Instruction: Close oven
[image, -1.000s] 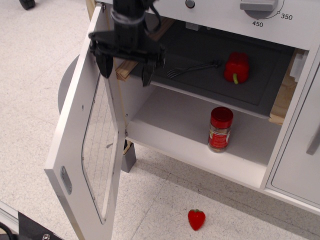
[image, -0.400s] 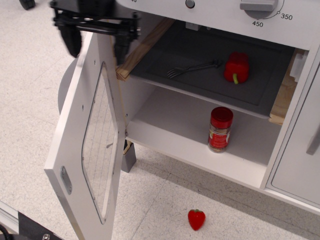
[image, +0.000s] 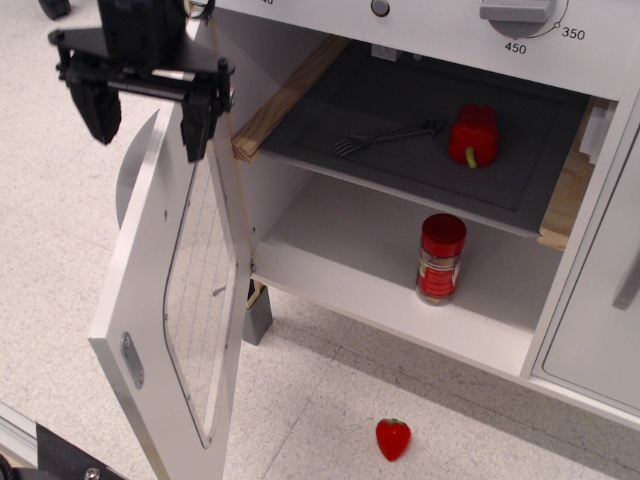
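Hanging at top left, gripper (image: 147, 108) has its fingers (image: 196, 120) spread wide, one either side of the door's (image: 160, 300) upper edge, gripping nothing; contact with the door can't be told. Door is white with a rounded wire-lined window and stands swung wide open to the left of the oven (image: 420, 190). Inside, a dark grey tray (image: 400, 165) carries a fork (image: 385, 136) and a red pepper (image: 473, 134). A red jar (image: 440, 258) stands upright on the lower shelf. A strawberry (image: 392, 438) lies on the floor below. Versus 0.4 s ago: gripper shifted left and slightly down; door angle looks unchanged.
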